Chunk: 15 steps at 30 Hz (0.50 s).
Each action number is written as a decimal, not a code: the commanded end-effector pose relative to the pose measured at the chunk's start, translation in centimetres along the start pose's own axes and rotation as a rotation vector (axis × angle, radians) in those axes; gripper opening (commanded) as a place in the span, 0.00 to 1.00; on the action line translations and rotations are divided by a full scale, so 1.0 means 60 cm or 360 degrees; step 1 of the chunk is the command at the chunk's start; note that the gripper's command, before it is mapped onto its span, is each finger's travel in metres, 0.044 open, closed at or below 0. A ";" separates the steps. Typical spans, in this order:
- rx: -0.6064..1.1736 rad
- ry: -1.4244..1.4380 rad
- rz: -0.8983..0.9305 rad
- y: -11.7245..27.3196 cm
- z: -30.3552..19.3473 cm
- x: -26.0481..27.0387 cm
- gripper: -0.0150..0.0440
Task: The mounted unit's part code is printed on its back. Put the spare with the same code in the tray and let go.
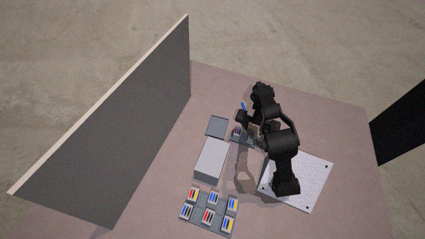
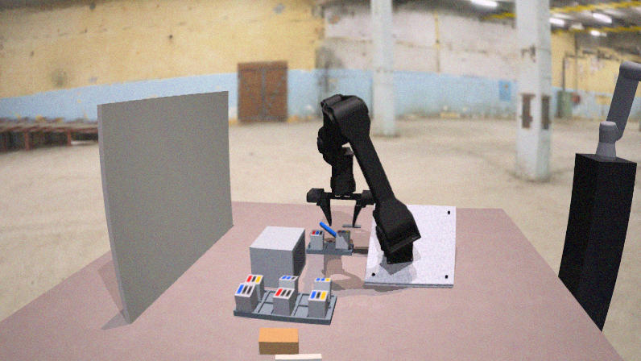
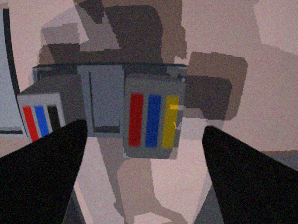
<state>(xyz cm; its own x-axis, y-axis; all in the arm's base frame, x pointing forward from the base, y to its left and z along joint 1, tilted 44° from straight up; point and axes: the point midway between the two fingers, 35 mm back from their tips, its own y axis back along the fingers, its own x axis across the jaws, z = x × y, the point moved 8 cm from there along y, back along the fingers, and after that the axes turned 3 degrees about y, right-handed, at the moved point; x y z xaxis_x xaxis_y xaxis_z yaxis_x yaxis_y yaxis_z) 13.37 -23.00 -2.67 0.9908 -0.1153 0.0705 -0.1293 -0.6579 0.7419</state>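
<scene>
Two spares stand in the small rack (image 1: 243, 137) (image 2: 329, 251) (image 3: 106, 100), toward the worktop's (image 1: 351, 133) (image 2: 484, 251) (image 3: 270, 120) far edge in the exterior view. I have the gripper (image 1: 252, 133) (image 2: 343, 225) (image 3: 145, 131) over the red-blue-yellow spare (image 1: 252, 135) (image 2: 343, 241) (image 3: 152, 120), fingers fairly wide, one either side, with nothing held. The red-blue-black spare (image 1: 236, 131) (image 2: 316, 240) (image 3: 42, 120) stands one slot away.

I take this as the approach to the pick. I can't read the mounted unit's code from these views, so the match rests on my choice being right. Next I need to centre on the spare, sink the fingertips down its sides, then close squarely; a skewed descent could knock it or catch the rack.

After that comes a straight lift and a short carry to the tray (image 1: 217, 127) (image 3: 4, 95), which lies beyond the grey box (image 1: 211, 154) (image 2: 277, 255), farther from the near edge. The spare isn't in there yet; letting go comes last.
</scene>
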 end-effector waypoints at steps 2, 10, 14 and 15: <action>0.0016 -0.0011 -0.0001 -0.018 -0.002 -0.001 0.76; 0.0016 -0.0011 0.0000 -0.040 -0.003 -0.002 0.76; 0.0017 -0.0011 0.0000 -0.051 -0.004 -0.003 0.76; 0.0017 -0.0011 0.0000 -0.054 -0.004 -0.003 0.76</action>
<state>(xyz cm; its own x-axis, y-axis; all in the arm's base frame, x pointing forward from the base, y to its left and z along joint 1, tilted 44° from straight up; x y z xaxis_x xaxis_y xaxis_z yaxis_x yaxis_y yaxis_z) 13.67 -21.28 -4.47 0.9908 -0.1153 0.0713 -0.1300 -0.6584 0.7413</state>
